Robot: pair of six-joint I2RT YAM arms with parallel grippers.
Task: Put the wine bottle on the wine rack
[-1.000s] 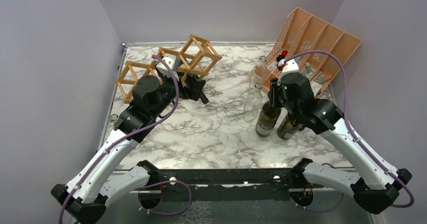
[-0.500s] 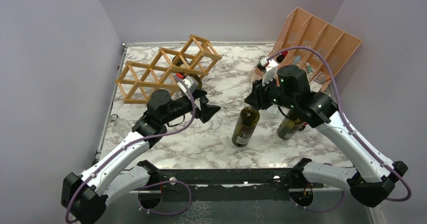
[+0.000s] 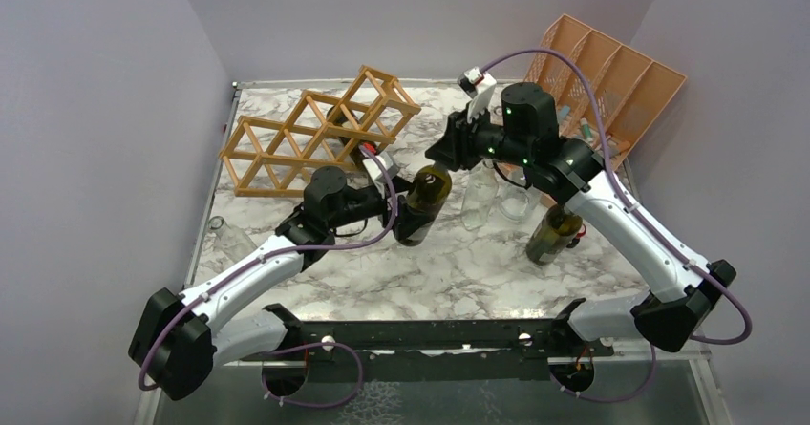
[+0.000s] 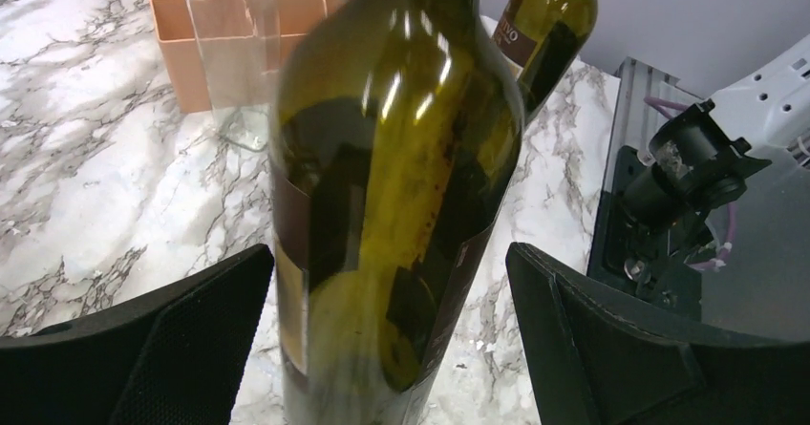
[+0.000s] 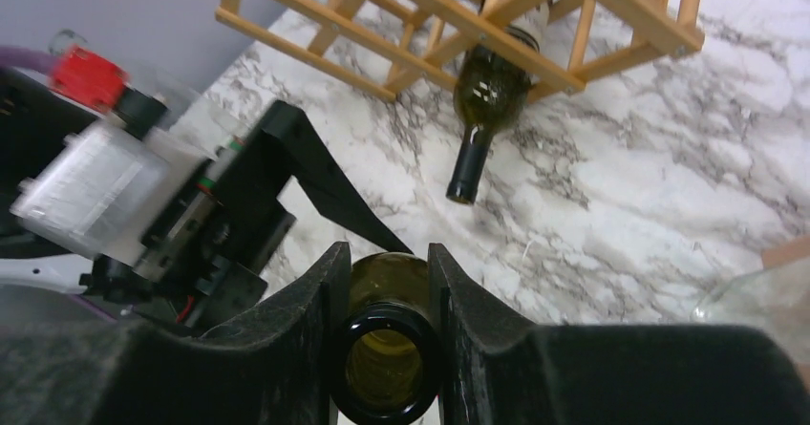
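Observation:
My right gripper (image 3: 442, 155) is shut on the neck of a dark green wine bottle (image 3: 425, 199) and holds it tilted over the middle of the table. The right wrist view looks down the bottle's open mouth (image 5: 387, 353), pinched between both fingers. My left gripper (image 3: 409, 211) is open, and its fingers stand on either side of the bottle's body (image 4: 392, 186) with a gap on each side. The tan wooden wine rack (image 3: 306, 137) stands at the back left. A second green bottle (image 5: 489, 95) lies in it with its neck sticking out.
Another green bottle (image 3: 552, 235) stands at the right. Two clear glass bottles (image 3: 478, 196) stand between it and the held bottle. A peach slotted organizer (image 3: 611, 72) leans in the back right corner. Grey walls close off the table's sides and back.
The right arm has lifted the green bottle from the right side and carried it left to the centre. The left arm has swung from the rack to the right, its open jaws now around the bottle.

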